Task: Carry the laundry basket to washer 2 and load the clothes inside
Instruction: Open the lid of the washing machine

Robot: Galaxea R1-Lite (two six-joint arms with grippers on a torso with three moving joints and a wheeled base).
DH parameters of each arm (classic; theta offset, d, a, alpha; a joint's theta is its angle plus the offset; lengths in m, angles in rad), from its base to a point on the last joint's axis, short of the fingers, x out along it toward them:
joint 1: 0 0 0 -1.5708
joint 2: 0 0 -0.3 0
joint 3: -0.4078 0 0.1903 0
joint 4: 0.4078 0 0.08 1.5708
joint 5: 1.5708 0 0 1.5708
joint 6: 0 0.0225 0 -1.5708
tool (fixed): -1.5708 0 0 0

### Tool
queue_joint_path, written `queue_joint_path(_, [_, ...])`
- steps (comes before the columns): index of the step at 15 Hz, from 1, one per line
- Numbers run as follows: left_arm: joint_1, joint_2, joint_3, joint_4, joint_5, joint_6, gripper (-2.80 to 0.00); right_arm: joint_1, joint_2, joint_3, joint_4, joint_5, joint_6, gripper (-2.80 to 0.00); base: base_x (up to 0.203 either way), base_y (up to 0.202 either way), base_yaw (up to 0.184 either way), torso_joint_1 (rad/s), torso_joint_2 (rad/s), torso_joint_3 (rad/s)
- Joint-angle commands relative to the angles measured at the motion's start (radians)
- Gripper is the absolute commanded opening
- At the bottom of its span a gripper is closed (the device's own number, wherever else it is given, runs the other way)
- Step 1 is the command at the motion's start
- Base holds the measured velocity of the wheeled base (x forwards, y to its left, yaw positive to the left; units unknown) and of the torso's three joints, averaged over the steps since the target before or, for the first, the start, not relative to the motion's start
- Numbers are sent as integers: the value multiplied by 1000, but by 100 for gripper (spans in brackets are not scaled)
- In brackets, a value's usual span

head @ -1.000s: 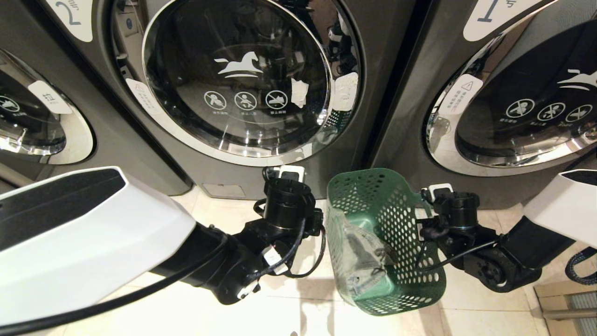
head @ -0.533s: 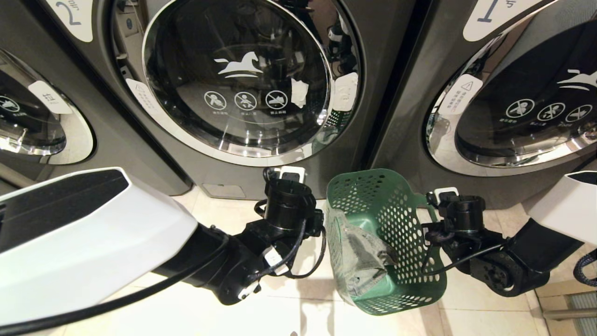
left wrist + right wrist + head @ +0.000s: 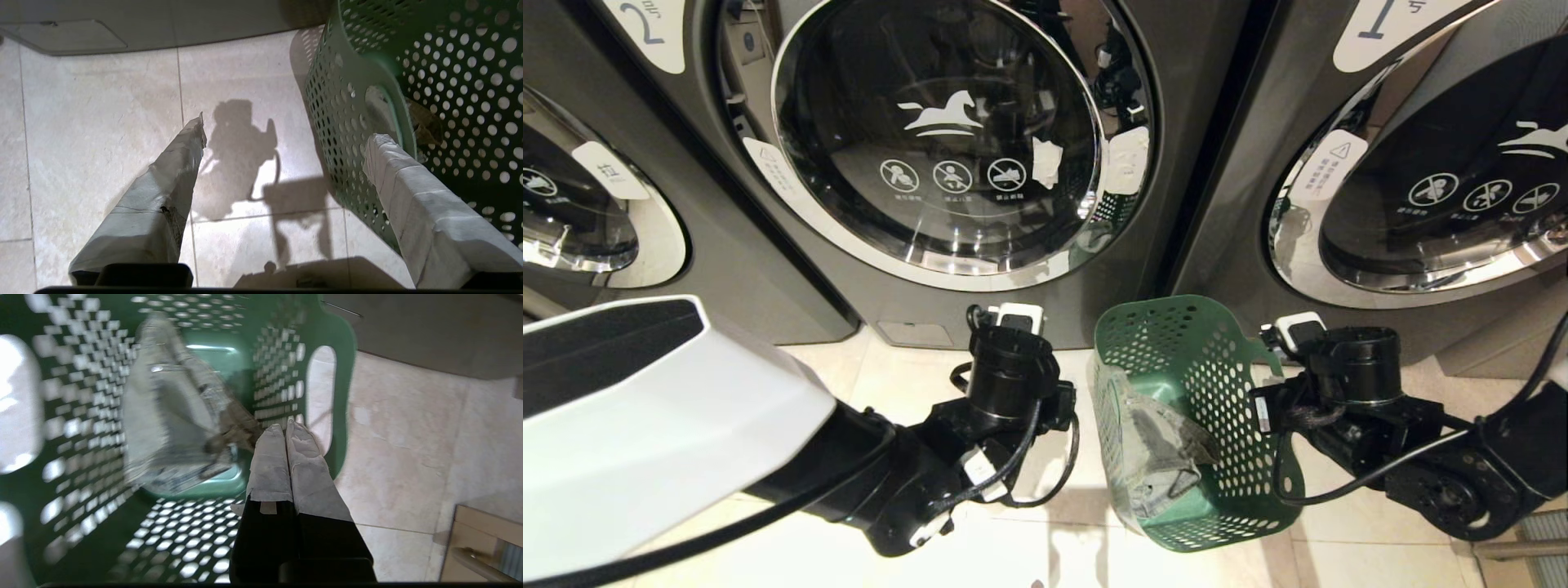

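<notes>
The dark green laundry basket (image 3: 1217,384) stands on the tiled floor below the gap between two washers. The grey-green clothes (image 3: 1156,457) lie crumpled inside it. Washer 2 (image 3: 939,139) is straight ahead with its round glass door closed and its label (image 3: 654,24) at the upper left. My left gripper (image 3: 286,132) is open beside the basket's left wall (image 3: 347,122), one finger over the floor, the other by the slot handle. My right gripper (image 3: 282,426) is shut with nothing between its fingers, over the basket's right rim by the other slot handle (image 3: 320,388).
Washer 1 (image 3: 1421,163) stands at the right and a third washer (image 3: 580,220) at the left, both with doors closed. Beige floor tiles (image 3: 1029,555) run in front of the machines. A wooden piece of furniture (image 3: 1511,531) sits at the lower right.
My right wrist has risen and drawn back to the right from the basket's right side. My left wrist has shifted slightly left and nearer. The basket and clothes have stayed put.
</notes>
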Motion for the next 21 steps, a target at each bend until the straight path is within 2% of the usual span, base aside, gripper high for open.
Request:
queue_joint_path(1, [12,-80,103,-6,3,-19,0,31,-148,27,44,14,2,-280,0,0,0,0,0,0])
queue_joint_path(4, [96,-210,248,-6,3,-51,0,50,-320,76,237,69,70,-280,0,0,0,0,0,0])
queue_joint_path(7, [244,-351,393,1,4,-50,0,52,-480,135,431,89,139,-280,0,0,0,0,0,0])
queue_joint_path(9, [345,-459,492,5,4,-49,0,29,-546,212,485,91,155,-280,0,0,0,0,0,0])
queue_joint_path(10, [390,-515,535,11,4,-48,0,-10,-569,228,492,91,160,-280,0,0,0,0,0,0])
queue_joint_path(12, [457,-644,582,91,2,-49,0,-65,-602,234,500,83,185,-280,0,0,0,0,0,0])
queue_joint_path(15, [538,-838,634,311,-4,-69,0,-88,-684,265,567,79,195,-280,0,0,0,0,0,0])
queue_joint_path(17, [580,-924,746,356,-5,-82,0,-93,-738,330,574,78,193,-280,0,0,0,0,0,0])
queue_joint_path(18, [587,-958,794,363,-6,-84,-280,-93,-759,360,575,76,188,-280,0,0,0,0,0,0])
queue_joint_path(21, [601,-1076,910,376,-44,-111,-280,-93,-842,466,573,76,191,-280,0,0,0,0,0,0])
